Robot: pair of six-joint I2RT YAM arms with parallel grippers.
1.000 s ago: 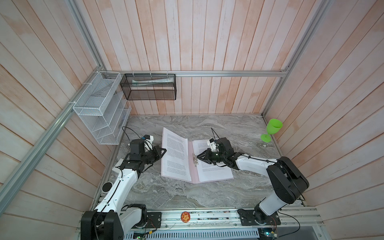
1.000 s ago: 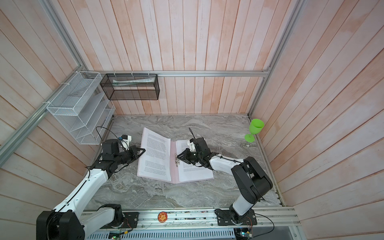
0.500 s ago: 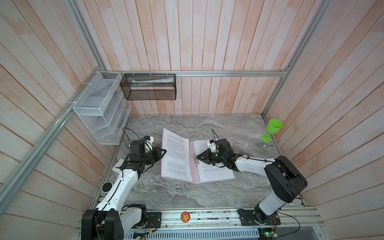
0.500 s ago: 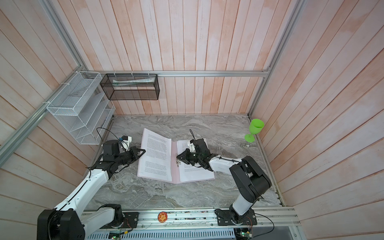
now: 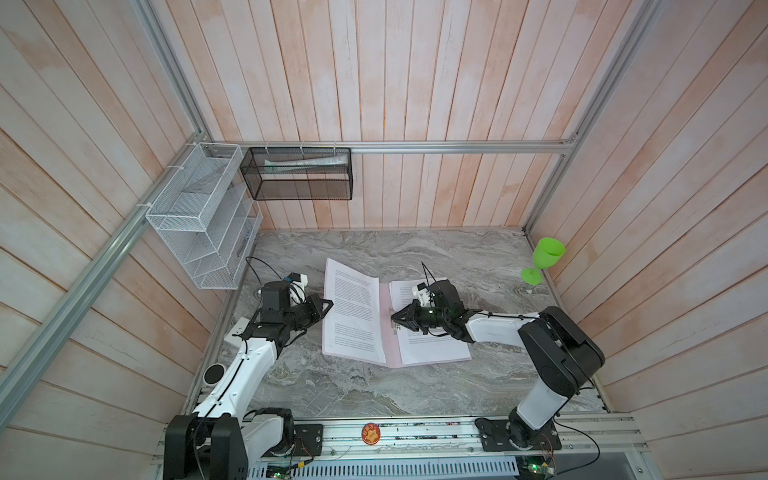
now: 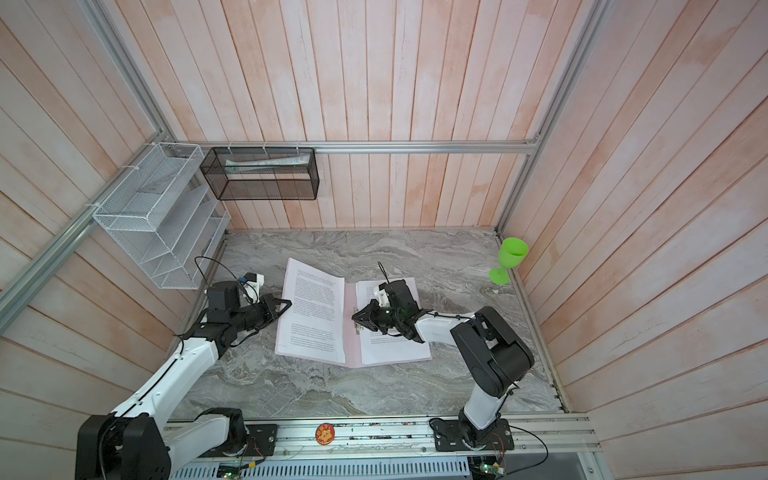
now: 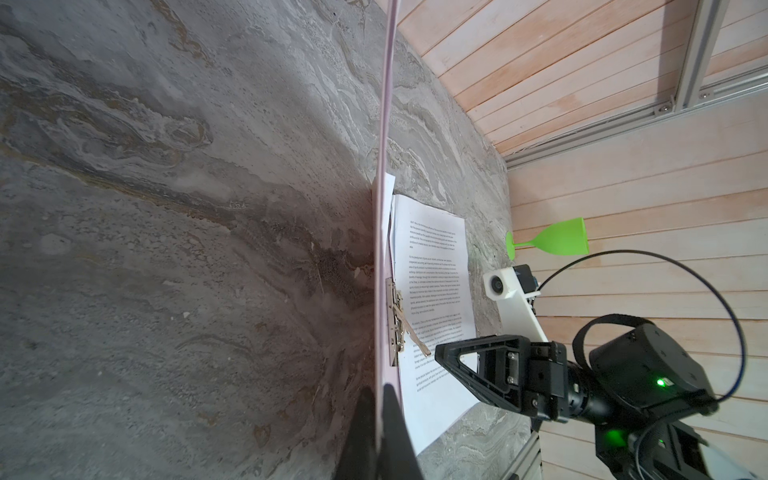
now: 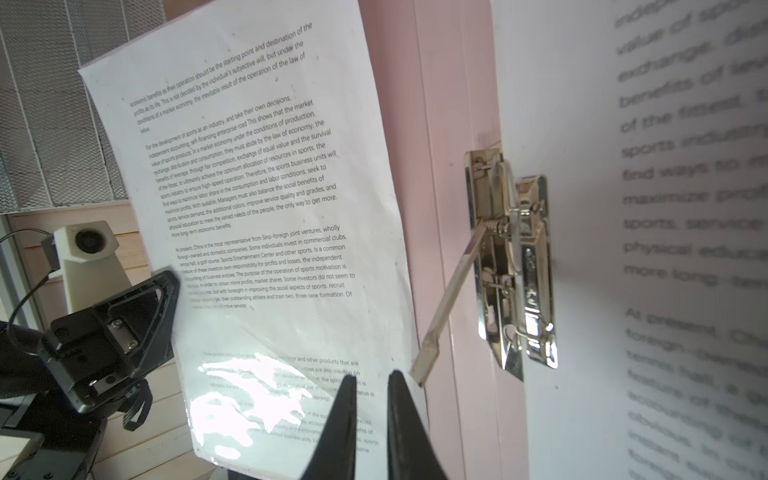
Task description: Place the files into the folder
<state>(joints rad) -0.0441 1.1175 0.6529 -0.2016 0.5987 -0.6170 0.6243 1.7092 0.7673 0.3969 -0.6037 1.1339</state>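
pink folder (image 5: 386, 349) (image 6: 351, 349) is lying open at the centre of the marble table (image 5: 415, 395) in both top views, files (image 5: 432, 347) resting on its right half, another sheet (image 5: 353, 316) on its raised left cover. left wrist view: the left gripper (image 7: 380, 390) is pinching that cover's edge at lower centre, likely holding it up so the spine is lying exposed. right wrist view: the right gripper (image 8: 372, 378), fingers nearly together around nothing, is hovering at lower centre beside the clip lever (image 8: 453, 299), probably to press it.

Bare table (image 5: 374, 390) around folder (image 5: 386, 345); goblet (image 5: 547, 253) far right.
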